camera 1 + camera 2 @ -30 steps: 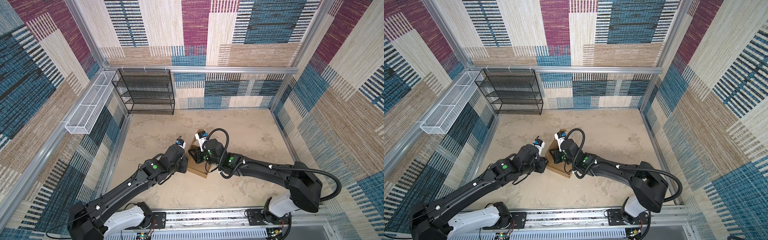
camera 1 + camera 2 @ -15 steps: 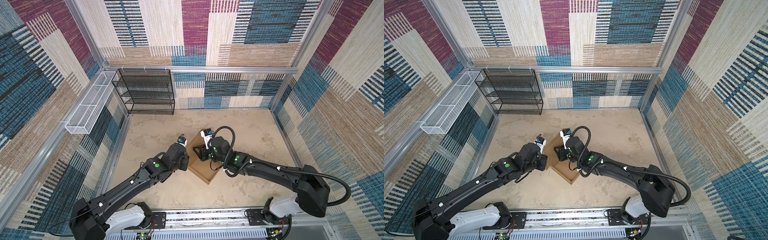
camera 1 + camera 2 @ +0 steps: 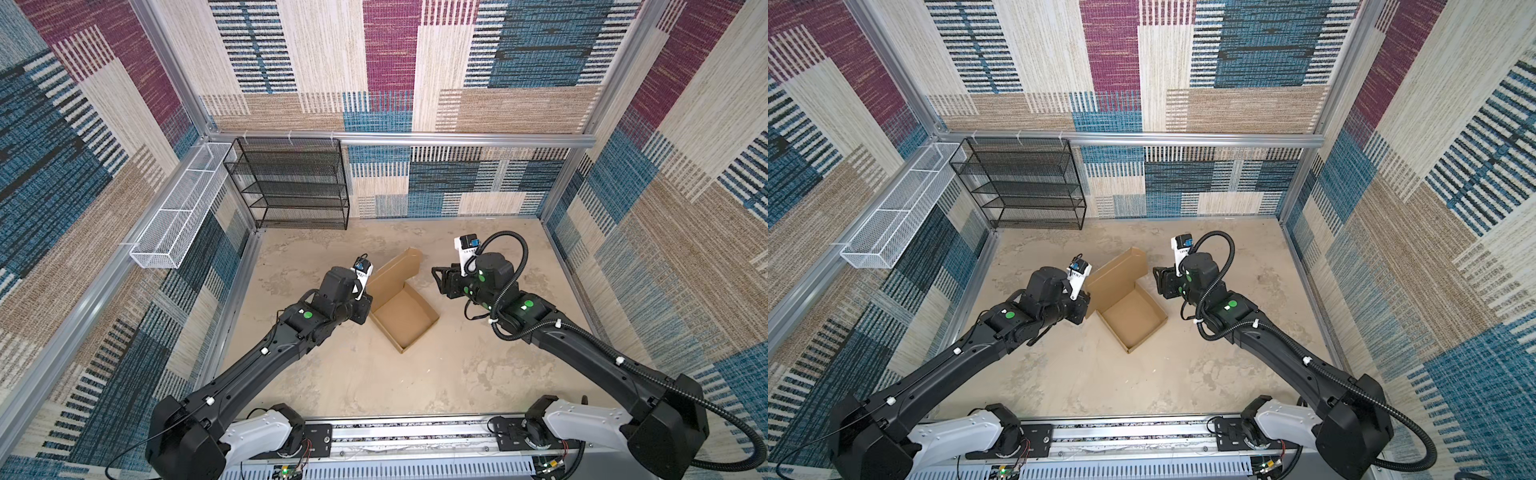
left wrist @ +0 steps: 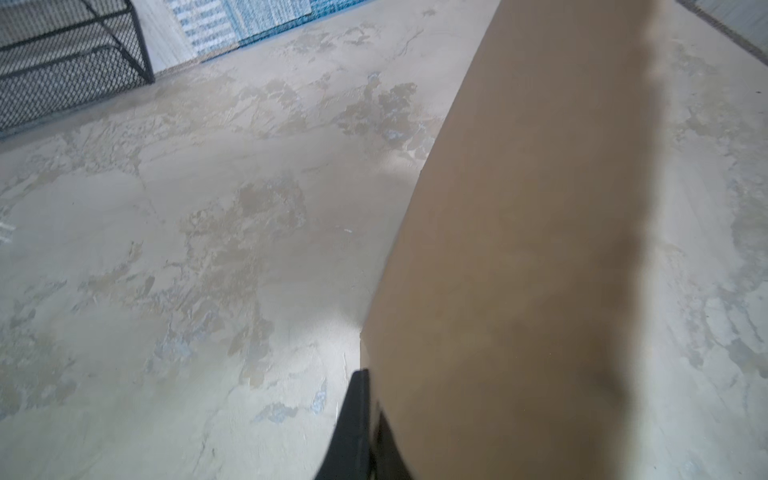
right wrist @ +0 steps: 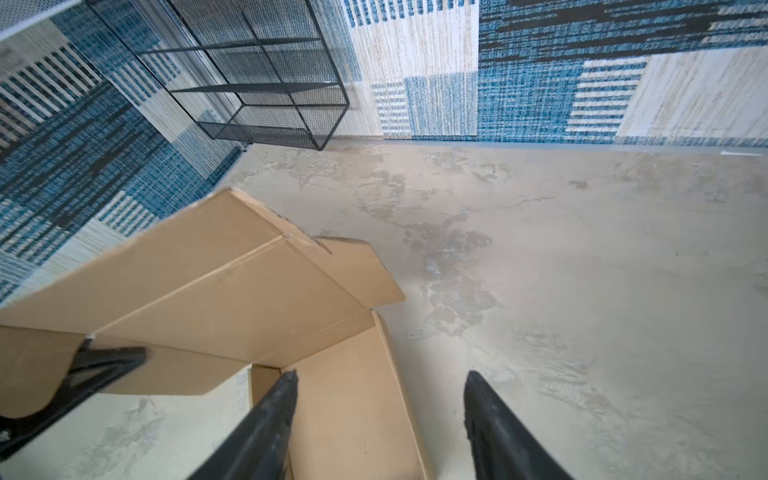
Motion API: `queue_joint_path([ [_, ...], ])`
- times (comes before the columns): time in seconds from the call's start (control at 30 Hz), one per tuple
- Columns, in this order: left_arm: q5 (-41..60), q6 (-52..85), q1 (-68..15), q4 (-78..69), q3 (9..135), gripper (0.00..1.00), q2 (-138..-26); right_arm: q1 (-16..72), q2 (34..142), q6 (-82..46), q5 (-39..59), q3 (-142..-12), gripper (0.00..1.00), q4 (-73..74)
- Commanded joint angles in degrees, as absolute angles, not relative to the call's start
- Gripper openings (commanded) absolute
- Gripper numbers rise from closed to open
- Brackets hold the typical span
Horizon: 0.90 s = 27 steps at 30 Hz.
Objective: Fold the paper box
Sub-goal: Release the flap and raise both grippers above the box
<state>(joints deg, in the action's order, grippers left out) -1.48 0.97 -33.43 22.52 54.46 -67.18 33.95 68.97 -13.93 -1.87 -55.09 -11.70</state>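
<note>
The paper box (image 3: 403, 318) (image 3: 1133, 318) is a brown cardboard tray on the floor between the arms, its lid (image 3: 392, 270) tilted up at the far side. My left gripper (image 3: 366, 308) (image 3: 1087, 306) sits at the box's left corner, shut on the lid's side flap (image 5: 37, 370). In the left wrist view the cardboard (image 4: 519, 270) fills the side next to one black finger (image 4: 353, 415). My right gripper (image 3: 437, 279) (image 5: 380, 384) hovers open to the right of the box, holding nothing, above the tray's wall (image 5: 399, 395).
A black mesh shelf rack (image 3: 291, 183) stands at the back left wall. A white wire basket (image 3: 174, 216) hangs on the left wall. Patterned walls close in the beige floor (image 3: 478, 374) on three sides.
My right gripper has opened and pulled back to the right, off the box. My left gripper has shut on the flap. The tray's inside now shows.
</note>
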Motion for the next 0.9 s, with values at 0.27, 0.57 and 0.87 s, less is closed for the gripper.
queue_joint_path([
  [0.27,20.1,-15.2,-27.0,25.4,62.8,0.00,-75.1,30.8,72.5,0.7,3.8,-57.8,0.74,-14.7],
  [0.57,20.7,-20.0,-25.5,29.0,66.2,0.00,-78.1,28.9,77.5,4.0,3.3,-60.4,0.75,-15.4],
  [0.87,20.8,-19.6,-25.4,27.9,65.3,0.00,-78.2,26.4,79.1,6.5,5.0,-62.5,0.74,-15.2],
])
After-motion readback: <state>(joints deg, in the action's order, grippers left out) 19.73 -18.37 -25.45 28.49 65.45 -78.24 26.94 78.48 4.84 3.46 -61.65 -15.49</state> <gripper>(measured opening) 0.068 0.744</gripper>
